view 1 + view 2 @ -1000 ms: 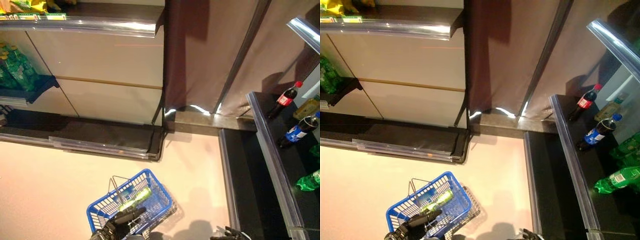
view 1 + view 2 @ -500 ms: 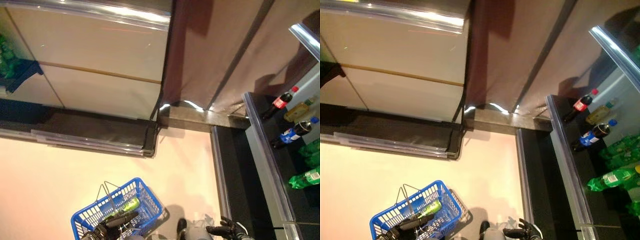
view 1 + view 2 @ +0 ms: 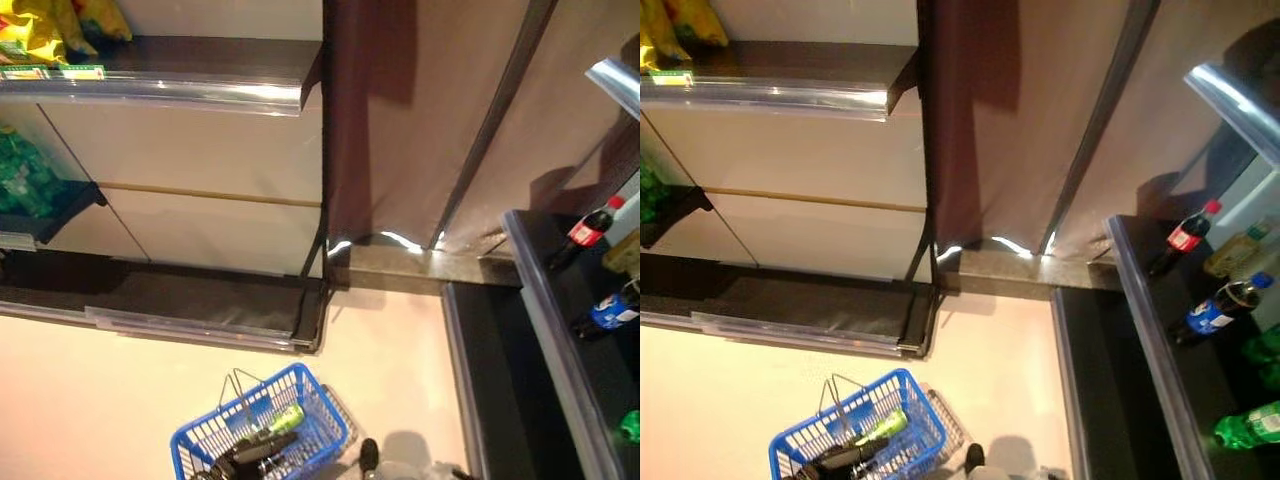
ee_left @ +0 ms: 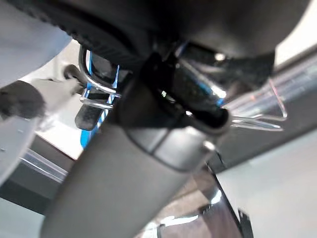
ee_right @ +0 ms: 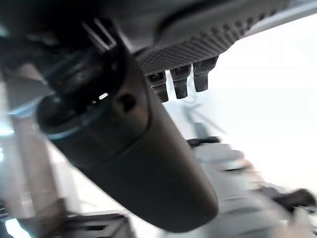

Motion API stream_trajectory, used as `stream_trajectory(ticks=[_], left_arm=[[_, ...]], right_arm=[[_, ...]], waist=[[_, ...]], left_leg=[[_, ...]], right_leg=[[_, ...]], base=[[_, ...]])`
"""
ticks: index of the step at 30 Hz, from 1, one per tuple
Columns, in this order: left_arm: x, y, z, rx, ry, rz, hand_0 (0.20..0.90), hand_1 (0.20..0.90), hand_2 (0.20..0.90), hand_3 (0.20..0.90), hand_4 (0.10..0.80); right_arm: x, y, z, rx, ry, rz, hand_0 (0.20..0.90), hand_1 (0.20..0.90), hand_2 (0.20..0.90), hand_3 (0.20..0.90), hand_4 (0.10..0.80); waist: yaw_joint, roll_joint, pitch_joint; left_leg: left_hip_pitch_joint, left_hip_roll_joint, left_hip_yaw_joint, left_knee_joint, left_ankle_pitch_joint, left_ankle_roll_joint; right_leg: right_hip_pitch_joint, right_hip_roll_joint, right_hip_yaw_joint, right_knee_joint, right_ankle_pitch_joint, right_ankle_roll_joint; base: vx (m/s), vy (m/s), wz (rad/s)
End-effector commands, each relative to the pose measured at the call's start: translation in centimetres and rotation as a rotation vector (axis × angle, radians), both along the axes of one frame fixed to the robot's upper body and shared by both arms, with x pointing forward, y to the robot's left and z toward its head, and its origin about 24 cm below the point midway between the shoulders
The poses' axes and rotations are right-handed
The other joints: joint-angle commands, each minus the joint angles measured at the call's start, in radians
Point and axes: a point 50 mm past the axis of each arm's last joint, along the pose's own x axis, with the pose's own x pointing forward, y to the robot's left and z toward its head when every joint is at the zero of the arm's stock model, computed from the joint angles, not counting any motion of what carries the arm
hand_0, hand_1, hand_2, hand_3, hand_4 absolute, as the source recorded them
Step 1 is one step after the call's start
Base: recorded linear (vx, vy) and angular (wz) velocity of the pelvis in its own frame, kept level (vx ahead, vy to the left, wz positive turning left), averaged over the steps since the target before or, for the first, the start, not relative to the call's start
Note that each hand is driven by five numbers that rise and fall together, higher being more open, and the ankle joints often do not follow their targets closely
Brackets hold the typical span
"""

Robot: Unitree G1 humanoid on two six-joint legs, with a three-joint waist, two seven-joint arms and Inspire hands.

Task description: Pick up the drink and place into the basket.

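blue basket point(image 3: 320, 432) hangs above the floor w/ a green drink point(image 3: 282, 420) already lying inside; left hand point(image 3: 250, 456) is at the basket's near rim, prob curled round the wire handle; right hand point(image 5: 181, 82) holds nothing, fingers straight; bottles on the shelf right of the basket untouched, so more may be left

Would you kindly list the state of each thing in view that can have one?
Blue basket: carried by its handle, above the floor.
Green drink: lying on its side inside the basket.
Left hand: curled round the basket's wire handle.
Right hand: holding nothing; fingers hang relaxed.
Cola bottle: upright, red cap on.
Blue-label bottle: capped, on the right-hand shelf.
Green bottle: upright.
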Motion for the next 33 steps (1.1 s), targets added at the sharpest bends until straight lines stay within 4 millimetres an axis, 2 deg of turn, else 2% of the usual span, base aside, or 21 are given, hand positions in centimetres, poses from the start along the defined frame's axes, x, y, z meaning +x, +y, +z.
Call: stream_trajectory(ticks=[1, 2, 3, 5, 6, 7, 8, 12, 14, 15, 17, 19, 20, 21, 22, 23, 24, 27, 29, 32, 33], left_arm=[[5.1, -3.1, 2.1, -0.149, -0.275, -0.119, 0.3, 0.3, 0.3, 0.2, 0.1], [5.2, -3.0, 2.1, -0.149, -0.277, -0.11, 0.3, 0.3, 0.3, 0.2, 0.1], [5.2, -2.9, 2.1, -0.146, -0.28, -0.093, 0.3, 0.3, 0.3, 0.2, 0.1], [5.2, -2.7, 2.1, -0.149, -0.28, -0.07, 0.3, 0.3, 0.3, 0.2, 0.1], [5.3, -2.5, 2.2, -0.155, -0.276, -0.067, 0.3, 0.3, 0.3, 0.2, 0.1], [5.2, -2.4, 2.2, -0.156, -0.272, -0.073, 0.3, 0.3, 0.3, 0.2, 0.1], [5.0, -2.3, 2.1, -0.155, -0.268, -0.069, 0.3, 0.3, 0.3, 0.2, 0.1], [3.3, -1.5, 1.6, -0.14, -0.234, -0.053, 0.3, 0.3, 0.3, 0.2, 0.1], [2.7, -1.4, 1.4, -0.143, -0.222, -0.052, 0.3, 0.3, 0.3, 0.2, 0.1], [2.3, -1.4, 1.2, -0.139, -0.21, -0.058, 0.3, 0.3, 0.3, 0.2, 0.1], [2.2, -1.3, 1.3, -0.138, -0.209, -0.072, 0.3, 0.3, 0.3, 0.2, 0.1], [3.2, -1.0, 1.6, -0.127, -0.229, -0.064, 0.3, 0.3, 0.3, 0.2, 0.1], [3.7, -0.9, 1.8, -0.123, -0.239, -0.056, 0.3, 0.3, 0.3, 0.2, 0.1], [4.3, -0.8, 2.1, -0.116, -0.249, -0.048, 0.3, 0.3, 0.3, 0.2, 0.1], [4.7, -0.6, 2.3, -0.11, -0.254, -0.059, 0.3, 0.3, 0.3, 0.2, 0.1], [5.0, -0.2, 2.5, -0.094, -0.259, -0.051, 0.3, 0.3, 0.3, 0.2, 0.1], [5.1, 0.0, 2.6, -0.09, -0.26, -0.051, 0.3, 0.3, 0.3, 0.2, 0.1], [5.5, 0.1, 2.8, -0.075, -0.264, -0.052, 0.3, 0.3, 0.3, 0.2, 0.1], [5.7, -0.1, 2.7, -0.069, -0.263, -0.045, 0.3, 0.3, 0.3, 0.2, 0.1], [5.9, -0.1, 2.8, -0.068, -0.267, -0.003, 0.3, 0.3, 0.3, 0.2, 0.1], [5.9, 0.0, 2.8, -0.069, -0.269, 0.02, 0.3, 0.3, 0.3, 0.2, 0.1]], right_arm=[[1.2, -2.1, 1.0, -0.062, -0.063, -0.038, 0.9, 0.9, 0.9, 0.9, 0.8], [1.4, -2.0, 1.0, -0.063, -0.065, -0.03, 0.9, 0.9, 0.9, 0.9, 0.8], [1.8, -2.0, 1.0, -0.069, -0.055, -0.011, 0.9, 0.9, 0.9, 0.9, 0.8], [1.7, -2.2, 1.0, -0.081, -0.036, 0.019, 0.9, 0.9, 0.9, 0.9, 0.8], [1.3, -2.5, 1.0, -0.089, -0.014, 0.014, 0.9, 0.9, 0.9, 0.9, 0.8], [1.1, -2.6, 1.0, -0.09, -0.005, 0.003, 0.9, 0.9, 0.9, 0.9, 0.8], [0.9, -2.6, 0.9, -0.092, -0.001, -0.005, 0.9, 0.9, 0.9, 0.9, 0.8], [-0.2, -2.6, 0.7, -0.098, 0.019, -0.003, 0.9, 0.9, 0.9, 0.9, 0.8], [-0.4, -2.7, 0.8, -0.101, 0.008, -0.012, 0.9, 0.9, 0.9, 0.9, 0.8], [-0.5, -2.7, 0.8, -0.101, -0.005, -0.034, 0.9, 0.9, 0.9, 0.9, 0.8], [-0.7, -2.5, 0.7, -0.087, -0.016, -0.032, 0.9, 0.9, 0.9, 0.9, 0.8], [-0.9, -2.1, 0.6, -0.075, -0.02, -0.015, 0.9, 0.9, 0.9, 0.9, 0.8], [-1.0, -2.1, 0.6, -0.071, -0.025, -0.019, 0.9, 0.9, 0.9, 0.9, 0.8], [-1.0, -1.9, 0.5, -0.063, -0.027, -0.025, 0.9, 0.9, 0.9, 0.9, 0.8], [-1.0, -1.6, 0.4, -0.05, -0.022, -0.018, 0.9, 0.9, 0.9, 0.9, 0.8], [-0.8, -1.3, 0.4, -0.041, -0.018, 0.008, 0.9, 0.9, 0.9, 0.9, 0.8], [-0.7, -1.1, 0.3, -0.034, -0.021, 0.006, 0.9, 0.9, 0.9, 0.9, 0.8], [0.0, -1.0, 0.4, -0.029, -0.038, -0.013, 0.9, 0.9, 0.9, 0.9, 0.8], [0.6, -1.1, 0.5, -0.034, -0.049, -0.013, 0.9, 0.9, 0.9, 0.9, 0.8], [1.4, -1.0, 0.6, -0.035, -0.052, 0.031, 0.9, 0.9, 0.9, 0.9, 0.8], [1.6, -0.9, 0.7, -0.034, -0.053, 0.045, 0.9, 0.9, 0.9, 0.9, 0.8]], waist=[[0.006, 0.005, -0.009], [0.01, 0.007, -0.006], [0.012, 0.011, -0.006], [0.014, 0.023, -0.01], [0.01, 0.033, -0.026], [0.012, 0.041, -0.031], [0.017, 0.048, -0.033], [0.031, 0.051, -0.035], [0.03, 0.053, -0.037], [0.02, 0.058, -0.04], [0.006, 0.049, -0.043], [-0.014, 0.037, -0.032], [-0.019, 0.033, -0.025], [-0.021, 0.025, -0.015], [-0.013, 0.019, -0.004], [-0.002, 0.02, 0.0], [0.006, 0.026, 0.0], [0.02, 0.037, -0.006], [0.035, 0.043, -0.016], [0.056, 0.041, -0.033], [0.062, 0.038, -0.034]], left_leg=[[-0.087, -0.02, 0.057, 0.059, 0.172, 0.041], [-0.08, -0.02, 0.048, 0.016, 0.169, 0.047], [-0.07, -0.033, 0.026, -0.089, 0.15, 0.063], [-0.033, -0.04, -0.003, -0.261, 0.126, 0.077], [-0.006, -0.04, -0.049, -0.396, 0.115, 0.082], [0.012, -0.037, -0.085, -0.462, 0.135, 0.077], [0.02, -0.035, -0.138, -0.502, 0.155, 0.072], [0.013, -0.053, -0.255, -0.461, 0.151, 0.077], [0.019, -0.054, -0.223, -0.47, 0.139, 0.086], [0.032, -0.053, -0.186, -0.497, 0.14, 0.097], [0.036, -0.074, -0.161, -0.505, 0.131, 0.119], [0.044, -0.091, -0.133, -0.524, 0.122, 0.14], [0.048, -0.094, -0.12, -0.533, 0.12, 0.141], [0.056, -0.098, -0.099, -0.541, 0.114, 0.14], [0.065, -0.095, -0.058, -0.549, 0.107, 0.137], [0.064, -0.087, -0.014, -0.557, 0.107, 0.135], [0.058, -0.076, 0.017, -0.557, 0.106, 0.137], [0.037, -0.065, 0.063, -0.557, 0.114, 0.147], [0.023, -0.062, 0.097, -0.555, 0.115, 0.152], [0.023, -0.067, 0.15, -0.546, 0.098, 0.156], [0.03, -0.066, 0.17, -0.549, 0.096, 0.153]], right_leg=[[0.011, 0.005, -0.004, 0.092, -0.057, 0.015], [0.019, 0.011, 0.014, 0.085, -0.059, 0.019], [0.028, 0.026, 0.054, 0.065, -0.058, 0.029], [0.044, 0.046, 0.107, 0.039, -0.061, 0.038], [0.045, 0.06, 0.144, 0.025, -0.064, 0.043], [0.048, 0.07, 0.166, 0.024, -0.069, 0.045], [0.048, 0.078, 0.195, 0.032, -0.077, 0.046], [0.042, 0.08, 0.273, 0.075, -0.106, 0.049], [0.037, 0.071, 0.266, 0.099, -0.124, 0.054], [0.028, 0.065, 0.256, 0.121, -0.134, 0.062], [0.001, 0.05, 0.272, 0.146, -0.104, 0.085], [-0.061, 0.029, 0.279, 0.189, -0.054, 0.119], [-0.085, 0.018, 0.265, 0.186, -0.028, 0.132], [-0.118, -0.006, 0.238, 0.182, 0.019, 0.155], [-0.14, -0.039, 0.191, 0.179, 0.049, 0.175], [-0.146, -0.075, 0.139, 0.188, 0.064, 0.182], [-0.142, -0.085, 0.119, 0.199, 0.055, 0.182], [-0.128, -0.093, 0.092, 0.236, 0.026, 0.174], [-0.111, -0.117, 0.06, 0.251, 0.019, 0.165], [-0.064, -0.171, 0.003, 0.211, 0.022, 0.158], [-0.057, -0.202, -0.018, 0.192, 0.048, 0.161]], base=[[0.145, 0.028, -0.28], [0.191, 0.098, -0.47], [0.213, 0.147, -0.63], [0.237, 0.185, -0.63], [0.261, 0.202, -0.47], [0.296, 0.202, -0.44], [0.209, 0.119, -0.39], [0.215, 0.156, -1.2], [0.206, 0.259, -1.3], [0.196, 0.284, -0.93], [0.141, 0.272, -0.94], [0.036, 0.234, -1.36], [-0.024, 0.172, -1.65], [-0.054, 0.129, -1.43], [-0.092, 0.12, -1.21], [-0.147, 0.09, -0.8], [-0.169, 0.043, -0.91], [-0.171, 0.032, -1.02], [-0.172, 0.019, -0.68], [-0.125, -0.052, -1.18], [-0.068, -0.119, -1.53]])
